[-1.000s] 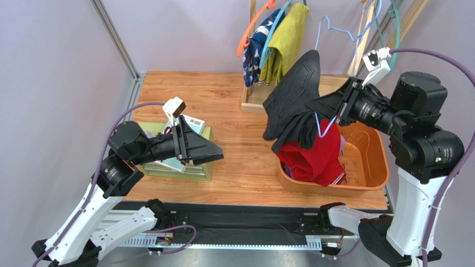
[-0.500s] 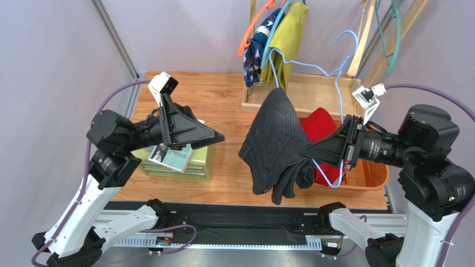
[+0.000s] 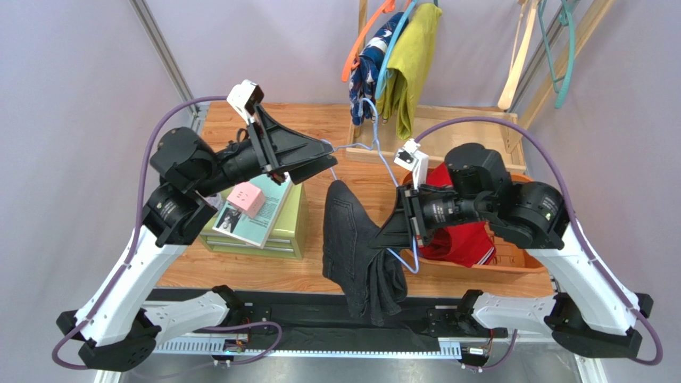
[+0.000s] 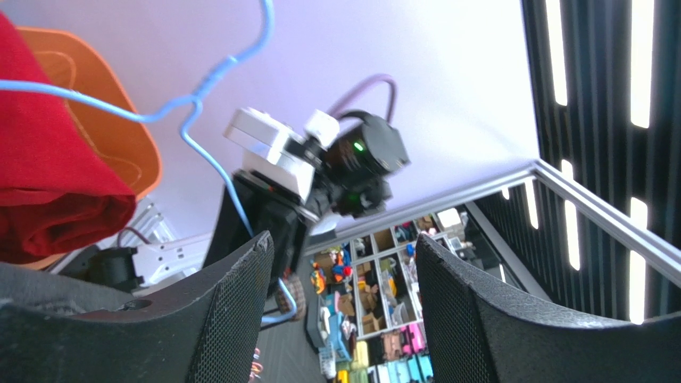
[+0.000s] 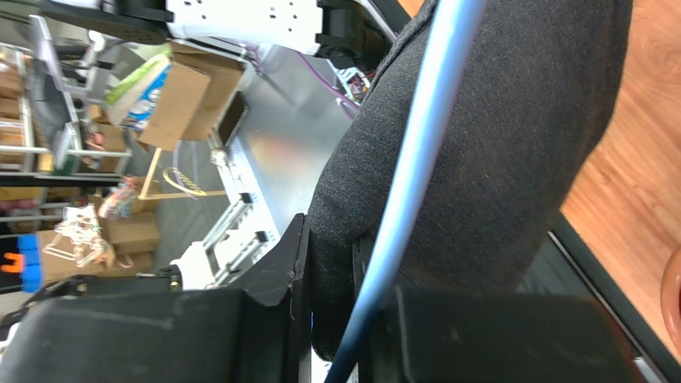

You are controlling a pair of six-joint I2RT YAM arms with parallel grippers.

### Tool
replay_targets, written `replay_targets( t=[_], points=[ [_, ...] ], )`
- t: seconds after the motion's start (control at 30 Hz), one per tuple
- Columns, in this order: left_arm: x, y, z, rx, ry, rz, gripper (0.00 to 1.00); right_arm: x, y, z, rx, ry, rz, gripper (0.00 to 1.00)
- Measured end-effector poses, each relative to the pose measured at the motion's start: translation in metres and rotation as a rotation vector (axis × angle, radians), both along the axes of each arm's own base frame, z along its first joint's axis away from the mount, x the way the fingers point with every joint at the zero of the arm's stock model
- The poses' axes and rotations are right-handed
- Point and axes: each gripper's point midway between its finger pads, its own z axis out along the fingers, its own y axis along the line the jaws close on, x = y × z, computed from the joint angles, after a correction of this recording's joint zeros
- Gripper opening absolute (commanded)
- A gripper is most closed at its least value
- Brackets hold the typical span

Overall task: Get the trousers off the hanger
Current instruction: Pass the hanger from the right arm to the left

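Black cloth trousers [image 3: 356,247] draped over a light-blue wire hanger [image 3: 382,163], hanging in mid-air above the near edge of the wooden table [image 3: 240,267], legs dangling towards the arm bases. Right gripper [image 3: 397,231] clenched on the hanger's wire, a fold of black cloth pinched alongside. Left gripper [image 3: 326,152] near the hanger's upper wire, fingers spread wide, nothing between them. Behind, bright red trousers [image 3: 459,231] heaped in an orange plastic basket [image 3: 471,268]. At the back, navy patterned trousers [image 3: 369,76] and yellow-green trousers [image 3: 412,64] on hangers. At left, a green drawer box [image 3: 280,235].
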Motion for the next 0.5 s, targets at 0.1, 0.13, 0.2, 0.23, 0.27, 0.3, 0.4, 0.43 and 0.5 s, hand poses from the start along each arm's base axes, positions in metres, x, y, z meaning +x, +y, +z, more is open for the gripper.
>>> replay_targets(
  t=[0.1,0.13,0.2,0.23,0.27,0.3,0.4,0.43,0.5],
  points=[
    [0.008,-0.012,-0.014,0.040,0.031,0.007,0.67,0.000,0.012,-0.004,-0.017,-0.035,0.002,0.00],
    [0.009,-0.016,-0.018,0.055,0.038,0.005,0.66,0.000,0.015,-0.003,-0.015,-0.051,-0.002,0.00],
    [0.005,-0.024,-0.026,0.074,0.050,-0.006,0.65,0.002,0.020,0.001,0.000,-0.081,-0.013,0.00],
    [0.003,-0.026,-0.028,0.081,0.056,-0.010,0.65,0.002,0.021,0.003,0.008,-0.092,-0.016,0.00],
    [0.001,-0.029,-0.031,0.086,0.059,-0.013,0.65,0.003,0.023,0.005,0.015,-0.101,-0.022,0.00],
    [-0.001,-0.031,-0.034,0.092,0.062,-0.016,0.63,0.004,0.024,0.006,0.021,-0.107,-0.025,0.00],
    [-0.002,-0.038,-0.038,0.104,0.067,-0.015,0.61,0.005,0.026,0.008,0.025,-0.118,-0.036,0.00],
    [-0.002,-0.040,-0.040,0.108,0.068,-0.017,0.61,0.005,0.026,0.007,0.023,-0.121,-0.040,0.00],
    [0.001,-0.047,-0.045,0.120,0.076,-0.018,0.61,0.003,0.027,0.006,0.017,-0.122,-0.040,0.00]
  ],
)
